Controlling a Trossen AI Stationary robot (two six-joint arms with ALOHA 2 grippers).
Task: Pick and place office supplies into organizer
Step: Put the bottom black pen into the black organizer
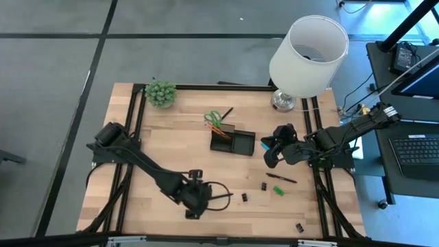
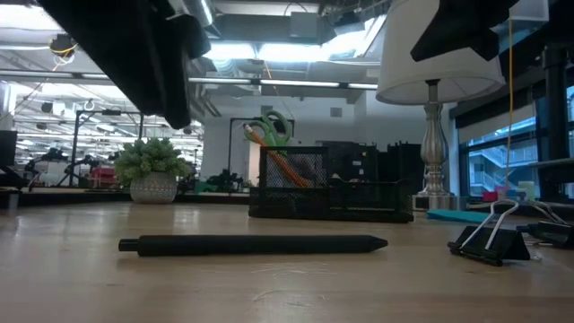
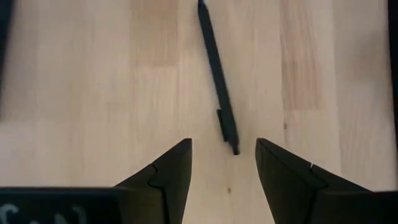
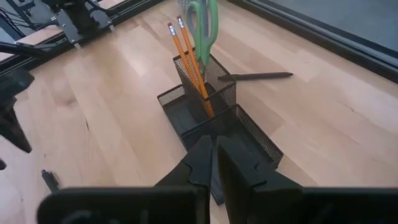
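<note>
Left gripper low over table's front edge, fingers partly open, empty – black pen lies flat on wood just ahead of tips, untouched. Right gripper beside organizer, fingers pressed together, holding nothing. Organizer mid-table, green-handled scissors and two orange pencils standing in its tall cup. Second pen, black clips, small green piece loose on table – lamp and potted plant at back

Two dark jointed arms, black wedge-shaped fingers
</note>
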